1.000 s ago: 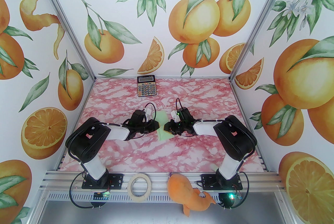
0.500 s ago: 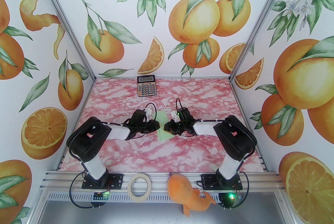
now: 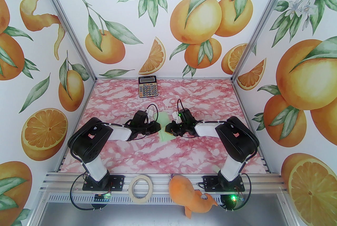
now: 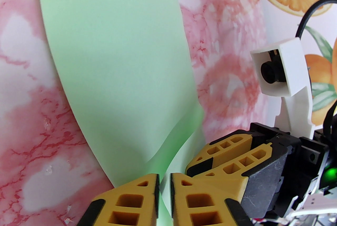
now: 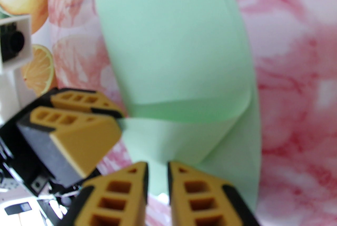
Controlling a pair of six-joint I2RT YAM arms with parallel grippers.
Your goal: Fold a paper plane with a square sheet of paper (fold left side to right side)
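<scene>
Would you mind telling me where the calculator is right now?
In the top view the calculator lies at the far edge of the table, slightly left of centre, beyond the paper.

Three walls (image 3: 163, 9) around you, papered white with oranges, cut slices, green leaves and white blossom. Aluminium posts (image 3: 65, 22) stand at the back corners. Tabletop (image 3: 147, 156) is a pink-and-white marble pattern. Ribbed aluminium rail (image 3: 263, 180) runs along your near edge. Light is bright and even.
</scene>
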